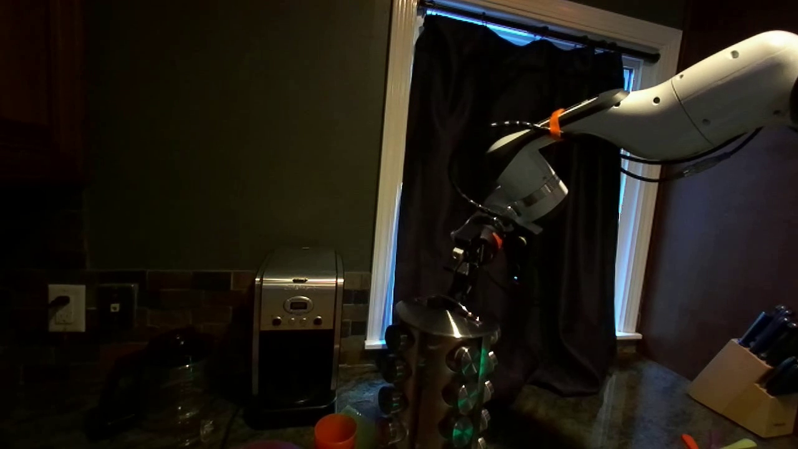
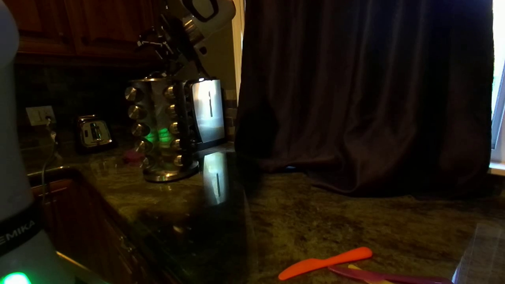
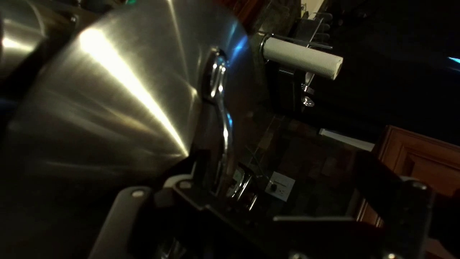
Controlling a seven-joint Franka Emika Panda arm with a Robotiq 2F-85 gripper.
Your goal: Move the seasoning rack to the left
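Observation:
The seasoning rack (image 1: 430, 374) is a tall metal tower with round-capped jars and green glints. It stands upright on the counter and also shows in an exterior view (image 2: 159, 132). Its shiny conical lid (image 3: 125, 72) fills the left of the wrist view, with a curved metal handle (image 3: 225, 131) on top. My gripper (image 1: 462, 290) is right above the lid, tilted more sideways than down. In the wrist view my gripper (image 3: 282, 162) has its fingers wide apart. The left finger is close beside the handle, on its lid side. I cannot tell whether it touches. The dark fingertips are partly hidden.
A silver-and-black coffee maker (image 1: 299, 302) stands beside the rack. An orange cup (image 1: 335, 431) and a glass vessel (image 1: 184, 393) are nearby. A toaster (image 2: 94, 133) is further back. A knife block (image 1: 742, 386) and plastic knives (image 2: 325, 263) lie elsewhere on the counter. A curtain (image 2: 355, 98) hangs behind.

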